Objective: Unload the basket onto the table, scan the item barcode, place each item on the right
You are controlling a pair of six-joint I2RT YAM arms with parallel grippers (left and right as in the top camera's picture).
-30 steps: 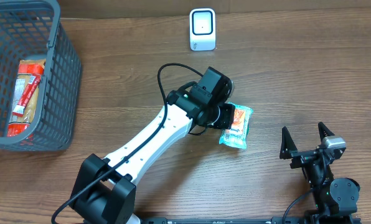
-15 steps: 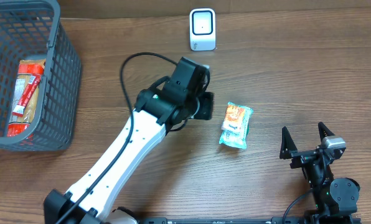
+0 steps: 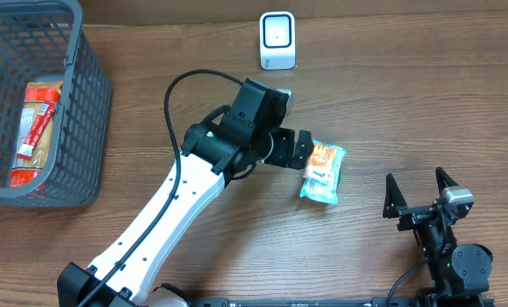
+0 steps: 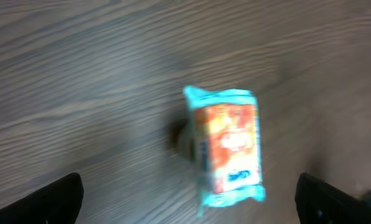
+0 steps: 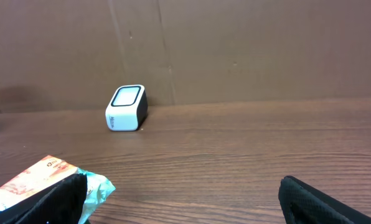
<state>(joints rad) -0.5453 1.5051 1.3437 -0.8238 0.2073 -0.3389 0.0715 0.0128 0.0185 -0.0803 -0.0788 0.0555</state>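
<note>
While both tools stand released, the items on the wooden table are as follows.

Item 1: snack packet, teal wrapper with orange front, lying flat near the table's middle, orange face up. Held by neither tool.

Item 2: left tool, fingers spread wide, just left of the packet's upper end; the blurred left wrist view shows the packet clear of both fingers.

Item 3: right tool, fingers apart and empty, at the near right, well apart from the packet.

Item 4: white scanner, upright at the far edge.

Item 5: grey basket, far left, containing red-and-orange packets.
</note>
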